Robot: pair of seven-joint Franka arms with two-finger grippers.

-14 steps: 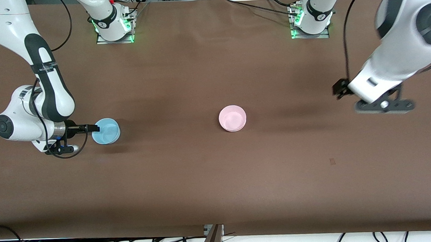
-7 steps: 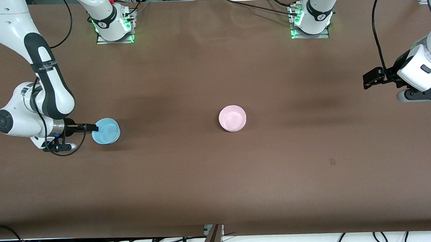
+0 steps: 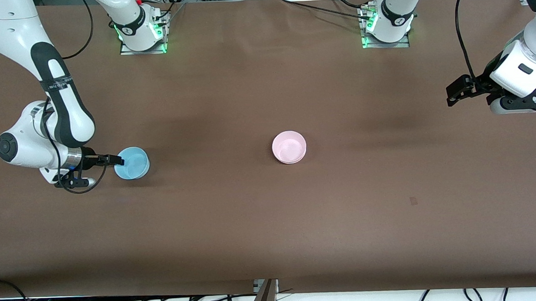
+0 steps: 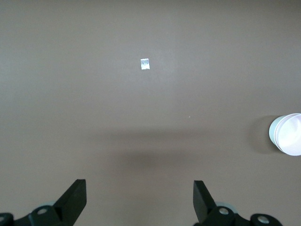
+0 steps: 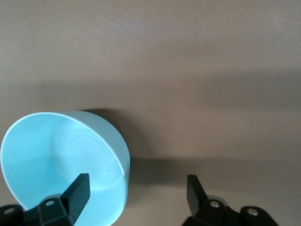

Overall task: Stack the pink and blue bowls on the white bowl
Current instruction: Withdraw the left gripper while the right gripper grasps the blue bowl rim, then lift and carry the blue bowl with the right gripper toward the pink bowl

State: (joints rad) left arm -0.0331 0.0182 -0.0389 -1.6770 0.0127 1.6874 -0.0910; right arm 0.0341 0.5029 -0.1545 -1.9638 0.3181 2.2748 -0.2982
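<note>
The light blue bowl [image 3: 132,163] sits on the table toward the right arm's end. My right gripper [image 3: 117,159] is open at its rim. In the right wrist view one fingertip [image 5: 78,190] is inside the blue bowl [image 5: 56,160], the other outside, with the wall between them. The pink bowl [image 3: 289,146] sits at the table's middle. In the left wrist view it [image 4: 288,134] shows a paler rim under it, and no separate white bowl shows. My left gripper [image 3: 454,93] is open and empty, held up over the left arm's end of the table [image 4: 138,200].
The brown table [image 3: 272,223] holds a small tape mark [image 3: 413,200] nearer to the front camera, toward the left arm's end. A small white patch [image 4: 145,63] shows in the left wrist view. Cables hang along the front edge.
The left arm has swung away from the middle, out and up toward its own end of the table. The right gripper and the blue bowl have hardly moved.
</note>
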